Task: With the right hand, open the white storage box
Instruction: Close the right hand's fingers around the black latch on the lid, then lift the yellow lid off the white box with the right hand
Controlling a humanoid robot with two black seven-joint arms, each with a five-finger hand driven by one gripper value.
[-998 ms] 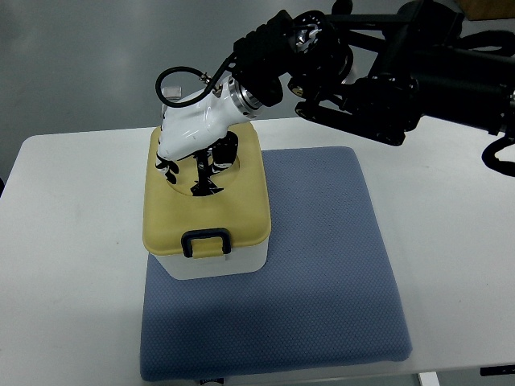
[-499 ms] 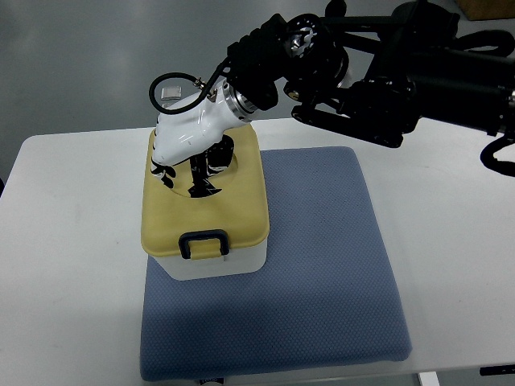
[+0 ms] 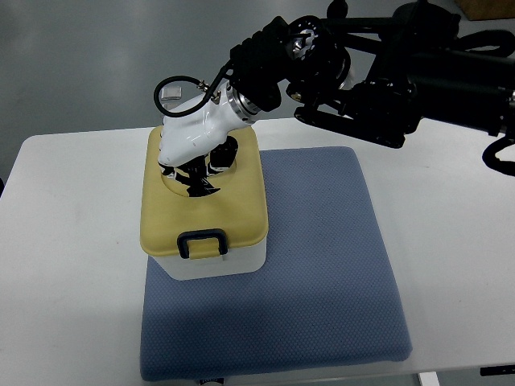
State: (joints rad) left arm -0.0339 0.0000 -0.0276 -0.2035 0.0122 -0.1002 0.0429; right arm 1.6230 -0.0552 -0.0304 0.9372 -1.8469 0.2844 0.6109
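The white storage box (image 3: 216,263) stands on the left part of a blue mat, capped by a yellow lid (image 3: 241,211) that lies flat on it. A black latch (image 3: 203,242) sits at the lid's near edge. My right hand (image 3: 195,172), in a white shell with black fingers, comes in from the upper right. It reaches down into the round recess in the far half of the lid. Its fingers are curled together inside that recess, gripping the lid there. The fingertips are partly hidden by the palm. No left arm shows.
The blue padded mat (image 3: 322,265) covers the middle of the white table (image 3: 72,241). My black right arm (image 3: 386,72) spans the upper right above the table's far edge. Grey floor lies beyond.
The right hand's fingers have drawn closer together inside the lid's recess, and the wrist has shifted slightly. The lid and box have stayed in place.
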